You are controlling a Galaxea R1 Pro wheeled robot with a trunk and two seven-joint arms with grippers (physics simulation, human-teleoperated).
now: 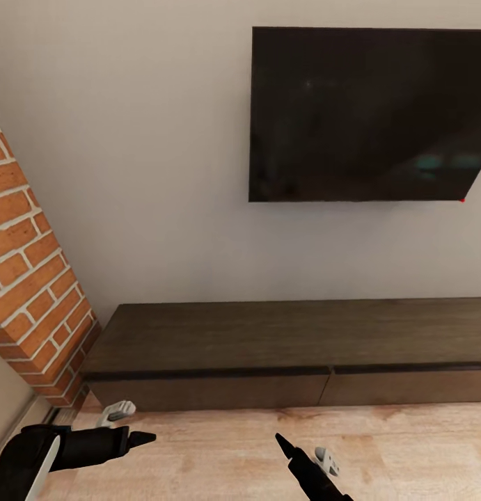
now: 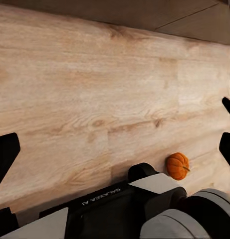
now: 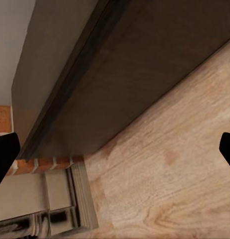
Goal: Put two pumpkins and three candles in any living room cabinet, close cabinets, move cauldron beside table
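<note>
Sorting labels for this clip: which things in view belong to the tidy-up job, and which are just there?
Job: cabinet, drawers shut; one pumpkin on the floor; left gripper and right gripper, both empty.
Just there: television, brick column, plank floor.

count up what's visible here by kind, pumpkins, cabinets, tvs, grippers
pumpkin: 1
cabinet: 1
TV: 1
grippers: 2, left gripper and right gripper
Total: 5

Matt dark wood-grain cabinet (image 1: 219, 341); pale smooth wood-plank floor (image 1: 407, 445).
</note>
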